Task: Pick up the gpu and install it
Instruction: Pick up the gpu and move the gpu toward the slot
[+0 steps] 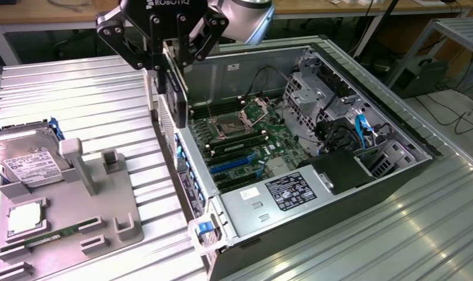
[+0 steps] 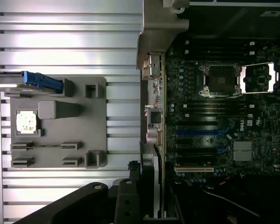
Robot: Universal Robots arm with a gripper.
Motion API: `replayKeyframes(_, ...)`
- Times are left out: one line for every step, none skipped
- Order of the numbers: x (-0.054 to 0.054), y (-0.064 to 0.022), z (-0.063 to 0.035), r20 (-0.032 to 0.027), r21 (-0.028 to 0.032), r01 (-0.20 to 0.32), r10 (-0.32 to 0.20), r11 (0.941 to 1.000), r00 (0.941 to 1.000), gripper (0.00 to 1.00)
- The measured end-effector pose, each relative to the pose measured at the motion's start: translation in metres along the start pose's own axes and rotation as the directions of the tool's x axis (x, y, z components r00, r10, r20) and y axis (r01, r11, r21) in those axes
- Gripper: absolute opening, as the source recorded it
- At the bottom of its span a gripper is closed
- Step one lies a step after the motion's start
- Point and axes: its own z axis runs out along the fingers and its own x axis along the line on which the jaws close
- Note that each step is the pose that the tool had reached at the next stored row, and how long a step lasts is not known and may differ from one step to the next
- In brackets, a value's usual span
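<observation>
Black claw (image 1: 172, 61) fingers are clamped on the gpu (image 1: 176, 88), which hangs edge-down as a slim dark card straight beneath the claw, above the near wall of the open computer case (image 1: 236, 76). Below the claw and toward the exterior view's right, the case holds a green motherboard (image 1: 252, 146) with an open processor socket (image 1: 225, 126), a power supply (image 1: 291, 193) with a printed label, and blue cables (image 1: 362, 132) at its far side. Toward the exterior view's left of the claw, well apart from it, a grey fixture tray (image 1: 103, 222) holds a hard drive (image 1: 30, 164) in a blue frame, a square processor chip (image 1: 24, 219) and a thin green memory stick (image 1: 45, 239).

Seen from the wrist, the gpu (image 2: 149, 186) runs out from between the claw's dark links, edge-on, with a silvery strip along one side. It is just over the case wall, at the motherboard's (image 2: 224, 121) border. Beyond it lie the socket (image 2: 221, 77) and a small finned heatsink (image 2: 242, 150). On the claw's other side sits the fixture tray (image 2: 56, 140), with the chip (image 2: 26, 122) in its recess and the blue-framed drive (image 2: 37, 80) at its edge.
</observation>
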Motion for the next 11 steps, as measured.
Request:
replayKeyframes(-0.002, 0.0, 0.0, 0.0, 0.0, 0.0, 0.0, 1.0, 1.0, 0.28)
replayKeyframes(-0.003, 0.0, 0.0001, 0.0, 0.0001, 0.0, 0.0, 1.0, 1.0, 0.28)
replayKeyframes(-0.005, 0.0, 0.0001, 0.0, 0.0, 0.0, 0.0, 1.0, 1.0, 0.28)
replayKeyframes(-0.007, 0.0, 0.0002, 0.0, 0.0, 0.0, 0.0, 1.0, 1.0, 0.28)
replayKeyframes(-0.009, 0.0, 0.0002, 0.0, 0.0, 0.0, 0.0, 1.0, 1.0, 0.28)
replayKeyframes(-0.011, 0.0, 0.0002, 0.0, 0.0, 0.0, 0.0, 1.0, 1.0, 0.28)
replayKeyframes(-0.012, 0.0, 0.0003, 0.0, -0.0001, 0.0, 0.0, 1.0, 1.0, 0.28)
replayKeyframes(-0.013, 0.0, 0.0003, 0.0, 0.0, 0.0, 0.0, 1.0, 1.0, 0.28)
replayKeyframes(-0.015, 0.0, 0.0003, 0.0, 0.0, 0.0, 0.0, 1.0, 1.0, 0.28)
replayKeyframes(-0.017, 0.0, 0.0004, 0.0, 0.0, 0.0, 0.0, 1.0, 1.0, 0.28)
replayKeyframes(-0.019, 0.0, 0.0004, 0.0, 0.0, 0.0, 0.0, 1.0, 1.0, 0.28)
